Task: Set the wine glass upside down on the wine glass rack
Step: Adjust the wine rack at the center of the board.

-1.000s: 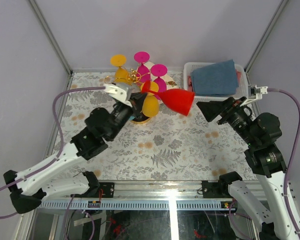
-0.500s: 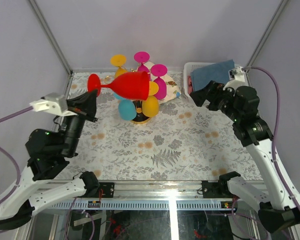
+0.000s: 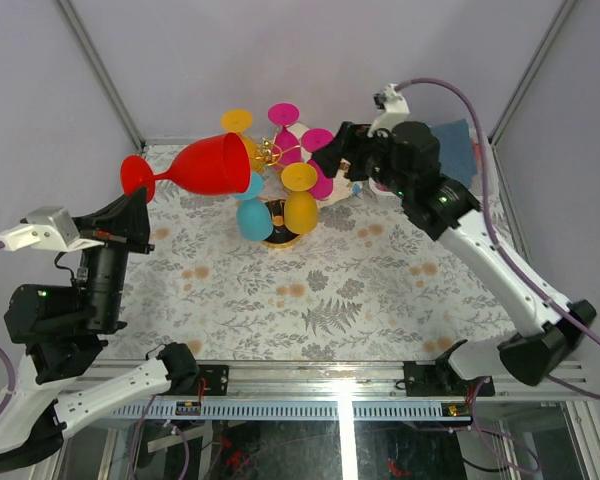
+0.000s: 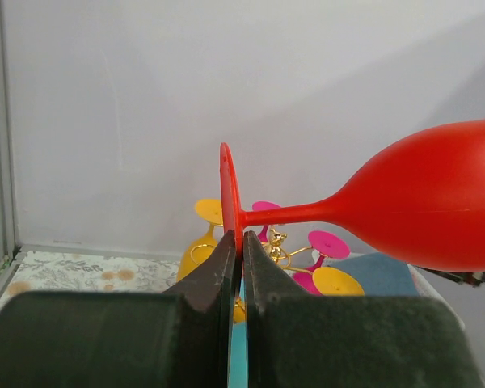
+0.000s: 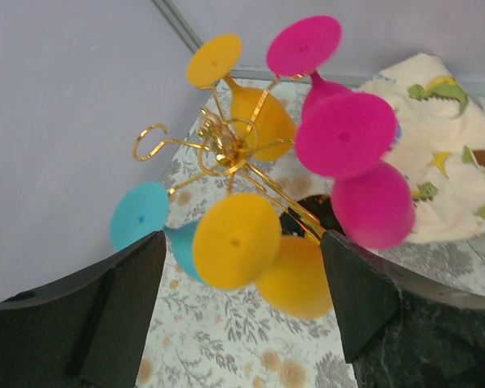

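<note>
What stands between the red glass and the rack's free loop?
Nothing visible does. The left gripper holds the red wine glass by its foot, left of the rack, whose empty loop faces that side. The open right gripper hovers above the hung glasses.

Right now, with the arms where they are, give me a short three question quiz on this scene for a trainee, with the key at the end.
1. True or false: the left pincer grips the glossy red wine glass by its bowl.
2. Where is the right pincer? A, shut on a pink glass. B, open, poised over the gold wire wine glass rack. C, resting on the table.
3. How many blue glasses hang on the rack?
Key: 1 false, it pinches the round foot. 2 B. 3 one.
</note>
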